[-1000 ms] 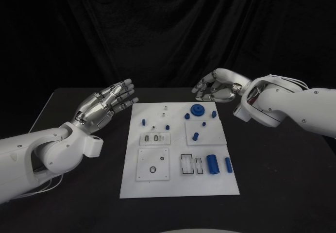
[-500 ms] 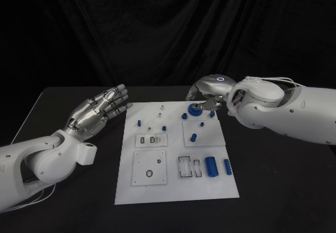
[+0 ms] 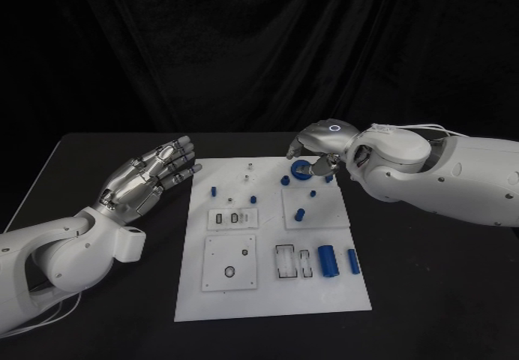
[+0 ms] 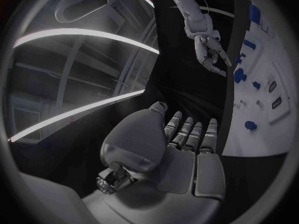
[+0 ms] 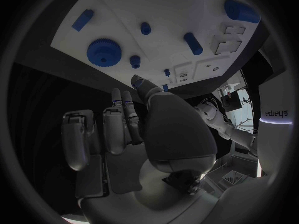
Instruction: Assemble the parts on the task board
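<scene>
Lowering since the earlier frame, the right silver hand (image 3: pixel 317 152) hung empty, fingers loosely parted, over the blue toothed gear (image 3: pixel 306 168) at the white task board's (image 3: pixel 271 300) far edge. Left silver hand (image 3: pixel 149 176) hovered spread beside the board.

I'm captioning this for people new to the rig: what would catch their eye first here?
Probably the white task board in the middle of the black table, dotted with small blue parts. Next, the right hand hanging over the board's far edge, just above the blue gear, holding nothing. The left hand hovers open beside the board, fingers spread.
</scene>
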Motion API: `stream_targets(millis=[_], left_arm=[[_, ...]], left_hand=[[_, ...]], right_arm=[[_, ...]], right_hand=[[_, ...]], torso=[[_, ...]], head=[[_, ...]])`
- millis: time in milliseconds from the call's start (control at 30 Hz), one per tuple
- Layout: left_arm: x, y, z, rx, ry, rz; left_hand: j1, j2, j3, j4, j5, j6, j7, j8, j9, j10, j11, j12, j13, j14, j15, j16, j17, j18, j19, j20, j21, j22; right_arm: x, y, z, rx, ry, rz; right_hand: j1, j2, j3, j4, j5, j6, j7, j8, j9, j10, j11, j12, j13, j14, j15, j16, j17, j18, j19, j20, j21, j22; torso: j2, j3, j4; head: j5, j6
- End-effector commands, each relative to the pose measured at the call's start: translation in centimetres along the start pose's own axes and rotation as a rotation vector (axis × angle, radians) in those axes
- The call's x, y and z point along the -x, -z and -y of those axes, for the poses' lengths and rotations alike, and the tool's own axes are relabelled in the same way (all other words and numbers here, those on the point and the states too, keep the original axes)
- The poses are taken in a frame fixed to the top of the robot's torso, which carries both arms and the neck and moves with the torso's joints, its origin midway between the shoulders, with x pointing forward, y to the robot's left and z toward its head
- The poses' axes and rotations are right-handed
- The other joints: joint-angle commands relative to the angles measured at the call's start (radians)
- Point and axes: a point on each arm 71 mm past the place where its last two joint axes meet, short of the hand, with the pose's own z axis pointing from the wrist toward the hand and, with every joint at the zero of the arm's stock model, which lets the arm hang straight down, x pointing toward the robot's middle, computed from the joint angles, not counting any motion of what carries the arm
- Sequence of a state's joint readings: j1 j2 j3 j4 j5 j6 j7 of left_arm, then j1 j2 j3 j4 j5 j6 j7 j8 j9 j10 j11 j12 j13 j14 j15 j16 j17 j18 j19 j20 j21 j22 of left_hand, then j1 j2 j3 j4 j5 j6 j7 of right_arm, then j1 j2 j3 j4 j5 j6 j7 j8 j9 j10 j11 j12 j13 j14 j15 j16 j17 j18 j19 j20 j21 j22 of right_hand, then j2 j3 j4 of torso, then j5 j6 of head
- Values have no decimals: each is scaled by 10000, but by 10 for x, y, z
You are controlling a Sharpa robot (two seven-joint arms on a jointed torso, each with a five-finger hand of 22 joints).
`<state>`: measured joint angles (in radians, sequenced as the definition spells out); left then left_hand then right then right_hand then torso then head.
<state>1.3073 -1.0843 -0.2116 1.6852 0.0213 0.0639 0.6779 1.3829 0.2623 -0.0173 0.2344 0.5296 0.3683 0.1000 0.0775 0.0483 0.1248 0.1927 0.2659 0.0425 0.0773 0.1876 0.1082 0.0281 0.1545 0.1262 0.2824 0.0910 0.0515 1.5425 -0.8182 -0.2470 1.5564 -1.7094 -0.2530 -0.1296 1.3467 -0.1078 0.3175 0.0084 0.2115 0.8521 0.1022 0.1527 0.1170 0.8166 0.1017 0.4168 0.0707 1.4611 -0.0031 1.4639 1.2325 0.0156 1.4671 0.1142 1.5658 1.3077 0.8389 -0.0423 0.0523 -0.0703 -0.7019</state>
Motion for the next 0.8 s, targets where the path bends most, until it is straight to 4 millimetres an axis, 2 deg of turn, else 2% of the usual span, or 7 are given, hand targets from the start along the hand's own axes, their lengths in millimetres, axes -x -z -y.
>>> stream_targets(millis=[33, 167, 233, 367, 633, 800], left_arm=[[-2, 2, 19, -2456, 136, -100], [-2, 2, 19, -2465, 151, -111], [-2, 2, 19, -2467, 154, -113], [-2, 2, 19, -2467, 161, -119], [-2, 2, 19, -2477, 159, -123], [-1, 1, 19, -2476, 137, -100]], left_hand=[[87, 22, 28, -58, 35, 73, -7, 44, 10, 14, 3, -14, -10, 3, 63, -5, -12, 75, 35, 6, 34, -4], [87, 27, 37, -61, 36, 84, -2, 46, 11, 14, 10, -15, -11, 5, 67, -3, -12, 74, 39, 9, 37, -3], [87, 27, 37, -61, 36, 84, -2, 46, 11, 14, 10, -15, -11, 5, 67, -3, -12, 74, 39, 9, 37, -3], [87, 29, 42, -64, 37, 78, 2, 44, 10, 16, 14, -13, -10, 8, 70, 1, -11, 73, 41, 11, 38, -3], [89, 33, 73, -83, 38, 90, 18, 44, 10, 24, 42, -8, -10, 7, 80, -2, -12, 62, -25, 12, -9, -30], [75, 22, 115, -109, 37, 96, 39, 39, 7, 27, 70, -15, -11, -9, 84, -19, -17, 28, -127, -12, -76, -66]], right_arm=[[-4, -1, -2, 185, 29, -170], [-7, -1, -3, 238, -31, -258], [-8, -1, -3, 224, -55, -300], [-11, -3, -3, 226, -76, -331], [-18, -7, -6, 392, -158, -262], [-23, -11, -9, 499, -242, -47]], right_hand=[[-137, -36, -45, 98, -121, -18, 58, -86, 13, 50, 3, -132, 0, 402, -27, -102, -152, -18, 689, -96, -119, 2110], [-147, -33, -83, 126, -189, -34, 69, -123, 14, 45, 3, -188, -3, 397, -32, -120, -174, -16, 688, -100, -125, 2102], [-132, -22, -84, 126, -188, -47, 64, -140, 13, 51, 4, -203, -2, 397, -30, -122, -170, -14, 685, -100, -128, 2095], [17, 35, -49, 80, 25, 10, 105, -178, 37, 103, 29, -310, -2, 402, 13, -134, -134, -6, 669, -75, -146, 2060], [27, 47, -50, 85, 29, 28, 137, -185, 44, 132, 33, -327, 1, 421, 32, -105, -37, -2, 658, -61, -154, 2042], [58, 66, -57, 97, 33, -84, 219, -294, 26, 201, 52, -385, 6, 414, 106, -122, -50, 9, 631, -2, -176, 1995]], torso=[[5, -8, 29], [-23, -16, 20], [-34, -18, -10], [-42, -23, -8], [-53, -26, -9], [-57, -27, -24]], head=[[-63, -8], [-45, -48], [-17, -73], [-5, -83], [3, -87], [34, -107]])
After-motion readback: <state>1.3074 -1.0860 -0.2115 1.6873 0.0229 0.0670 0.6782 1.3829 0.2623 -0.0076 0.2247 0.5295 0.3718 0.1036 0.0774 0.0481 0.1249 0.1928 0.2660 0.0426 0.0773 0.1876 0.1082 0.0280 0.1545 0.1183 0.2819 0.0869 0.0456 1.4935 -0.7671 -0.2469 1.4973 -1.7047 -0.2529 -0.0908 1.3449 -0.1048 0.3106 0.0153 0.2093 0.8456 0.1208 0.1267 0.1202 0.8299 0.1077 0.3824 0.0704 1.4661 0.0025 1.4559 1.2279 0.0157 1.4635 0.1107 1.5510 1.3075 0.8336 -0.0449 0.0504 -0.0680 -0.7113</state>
